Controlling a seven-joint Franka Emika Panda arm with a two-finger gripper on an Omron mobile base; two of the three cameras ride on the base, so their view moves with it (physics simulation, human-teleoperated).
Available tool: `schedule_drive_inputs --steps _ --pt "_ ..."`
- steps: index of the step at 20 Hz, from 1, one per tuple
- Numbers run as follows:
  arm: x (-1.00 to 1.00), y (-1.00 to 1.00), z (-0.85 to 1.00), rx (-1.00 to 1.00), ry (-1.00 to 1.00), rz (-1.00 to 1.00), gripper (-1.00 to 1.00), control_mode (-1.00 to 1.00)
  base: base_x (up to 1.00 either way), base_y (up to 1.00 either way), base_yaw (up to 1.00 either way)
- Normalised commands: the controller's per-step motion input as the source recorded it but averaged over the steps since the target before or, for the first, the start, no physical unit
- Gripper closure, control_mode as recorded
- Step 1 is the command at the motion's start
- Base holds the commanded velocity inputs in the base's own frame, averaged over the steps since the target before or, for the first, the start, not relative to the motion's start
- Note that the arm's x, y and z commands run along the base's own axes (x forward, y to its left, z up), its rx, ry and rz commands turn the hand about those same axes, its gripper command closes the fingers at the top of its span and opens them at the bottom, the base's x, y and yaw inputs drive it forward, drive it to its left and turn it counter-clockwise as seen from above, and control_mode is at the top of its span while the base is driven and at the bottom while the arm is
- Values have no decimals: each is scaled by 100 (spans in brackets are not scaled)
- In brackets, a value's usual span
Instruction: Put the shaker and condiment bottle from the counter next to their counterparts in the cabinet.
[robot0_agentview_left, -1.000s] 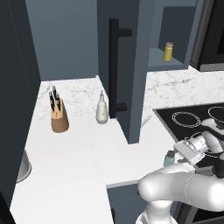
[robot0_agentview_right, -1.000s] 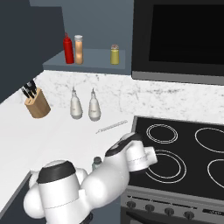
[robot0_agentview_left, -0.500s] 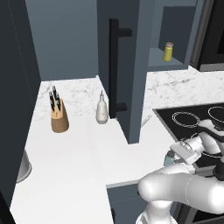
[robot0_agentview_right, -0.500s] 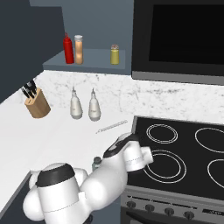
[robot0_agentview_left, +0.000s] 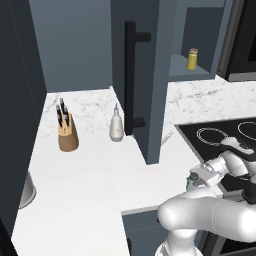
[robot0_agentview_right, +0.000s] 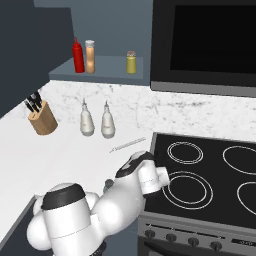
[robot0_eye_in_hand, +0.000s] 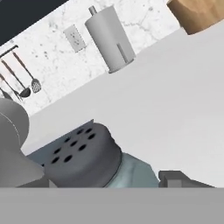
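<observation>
Arm: white, folded low and forward, elbow bent. Wrist: tilted downward. Gripper (robot0_agentview_left: 196, 180): low at counter edge, jaws partly apart around the shaker (robot0_eye_in_hand: 94, 159).

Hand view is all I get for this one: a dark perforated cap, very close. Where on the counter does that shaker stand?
Observer: The shaker stands at the front edge of the counter, right beside the stove, with the gripper at it.
Operator: Where is its counterpart?
Observer: A yellow jar with a tan cap stands on the cabinet shelf, up behind the counter.
Operator: Is the cabinet closed?
Observer: No, the cabinet door with the black bar handle stands open.
</observation>
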Motion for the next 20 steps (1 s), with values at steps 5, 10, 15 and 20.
schedule_drive_inputs --steps 5,10,15,20 --pt "0 0 37 3 0 -5 100 -100 0 0 0" --pt "-2 0 97 0 0 -9 100 -100 0 0 0" --pt "-6 1 100 -5 -13 -5 100 -100 0 0 0" --pt "-24 1 88 -1 -6 -5 100 -100 0 0 0"
